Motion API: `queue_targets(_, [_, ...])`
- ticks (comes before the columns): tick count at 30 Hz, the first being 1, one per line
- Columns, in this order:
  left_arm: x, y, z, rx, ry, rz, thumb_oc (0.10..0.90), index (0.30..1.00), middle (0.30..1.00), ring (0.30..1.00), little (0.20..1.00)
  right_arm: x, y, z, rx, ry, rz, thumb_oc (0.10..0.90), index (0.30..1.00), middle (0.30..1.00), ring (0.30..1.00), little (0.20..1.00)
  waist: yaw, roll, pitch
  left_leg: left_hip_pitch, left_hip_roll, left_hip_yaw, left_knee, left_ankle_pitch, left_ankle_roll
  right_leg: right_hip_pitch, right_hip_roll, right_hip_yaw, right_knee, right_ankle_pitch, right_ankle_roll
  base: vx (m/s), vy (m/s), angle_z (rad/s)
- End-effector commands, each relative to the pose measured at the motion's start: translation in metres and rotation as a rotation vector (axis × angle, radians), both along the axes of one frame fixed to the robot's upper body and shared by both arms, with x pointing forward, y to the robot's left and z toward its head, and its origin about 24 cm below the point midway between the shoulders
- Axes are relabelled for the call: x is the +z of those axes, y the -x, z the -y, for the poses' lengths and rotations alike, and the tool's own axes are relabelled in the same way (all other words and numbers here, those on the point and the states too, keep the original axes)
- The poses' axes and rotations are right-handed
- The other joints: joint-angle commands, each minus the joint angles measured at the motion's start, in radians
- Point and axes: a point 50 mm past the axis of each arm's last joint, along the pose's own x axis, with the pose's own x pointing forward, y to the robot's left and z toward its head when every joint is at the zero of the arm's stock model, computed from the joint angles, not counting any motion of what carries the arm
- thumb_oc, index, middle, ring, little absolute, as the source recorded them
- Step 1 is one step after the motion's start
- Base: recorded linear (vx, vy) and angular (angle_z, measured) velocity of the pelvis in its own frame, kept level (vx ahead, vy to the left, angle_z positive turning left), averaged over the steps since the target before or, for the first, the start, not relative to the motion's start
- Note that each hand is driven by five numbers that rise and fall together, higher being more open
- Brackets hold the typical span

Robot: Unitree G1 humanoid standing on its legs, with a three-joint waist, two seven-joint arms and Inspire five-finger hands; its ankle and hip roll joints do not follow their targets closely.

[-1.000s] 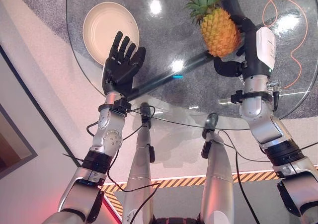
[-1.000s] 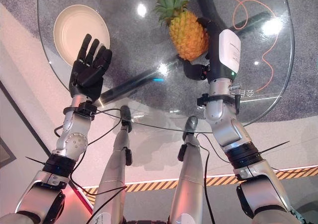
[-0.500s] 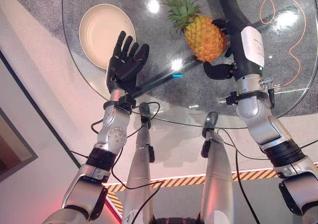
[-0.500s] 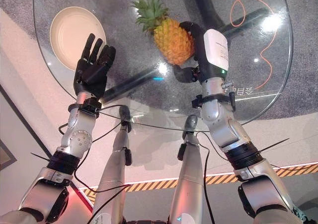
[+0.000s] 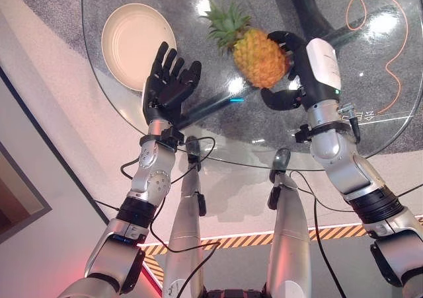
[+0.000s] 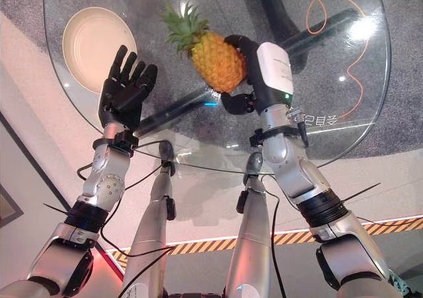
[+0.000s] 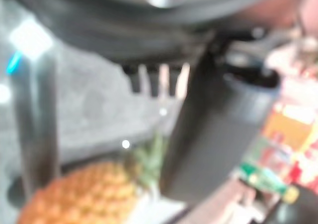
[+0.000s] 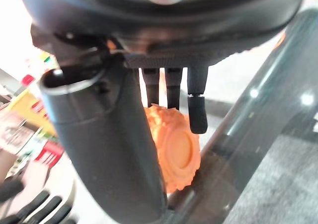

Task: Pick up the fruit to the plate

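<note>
Right hand (image 5: 291,73) curled round the pineapple (image 5: 259,57), thumb under the fruit's base and fingers wrapped over its far side, holding it clear above the round glass table (image 5: 370,139), leafy crown tilted toward the plate (image 5: 135,43). Left hand (image 5: 168,86) spread with straight fingers, holding nothing, hovering just beside the plate's near rim and between pineapple and plate. Plate empty, resting near the table's left edge. Main risk, as a judgement: slipping of the pineapple, since the grasp looks to sit on the lower half of a heavy, knobbly, rounded body while the crown end hangs out unsupported; any tilt or quick swing could roll it out of the fingers onto the glass. Second risk: collision with the open left hand, which stands across the straight path to the plate; brushing it could knock the fruit loose or push the plate. Third risk: setting down off-centre, with the plate close to the table's rim and a fruit that looks long against it, so likely to tip or roll off toward the edge. Open room lying across the table's middle and far side, with an orange cable (image 5: 370,20) showing through the glass well to the right, away from the route
</note>
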Motion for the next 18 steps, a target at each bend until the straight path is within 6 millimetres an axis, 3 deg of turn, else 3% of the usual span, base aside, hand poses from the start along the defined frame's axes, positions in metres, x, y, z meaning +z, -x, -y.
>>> queue_targets(1, [0.058,0.012,0.015,-0.095,0.026,0.287,0.8,0.9,0.9,0.9,0.9,0.058,0.029,-0.041,0.234,-0.012,0.281,0.1,0.3,0.3,0.3,0.2,0.025,-0.057,-0.024,0.035,0.021,0.007,0.099,-0.126,-0.018,0.096,0.006,-0.033,-0.264,0.238,0.031,0.0,0.0,0.0])
queue_targets(18, [0.069,0.025,0.026,-0.266,0.058,0.374,0.8,0.9,0.9,0.9,0.9,0.068,0.042,-0.044,0.269,-0.043,0.357,0.1,0.3,0.3,0.3,0.2,0.028,-0.055,-0.024,0.049,0.023,0.008,0.101,-0.132,-0.014,0.11,0.002,-0.036,-0.267,0.237,0.03,0.0,0.0,0.0])
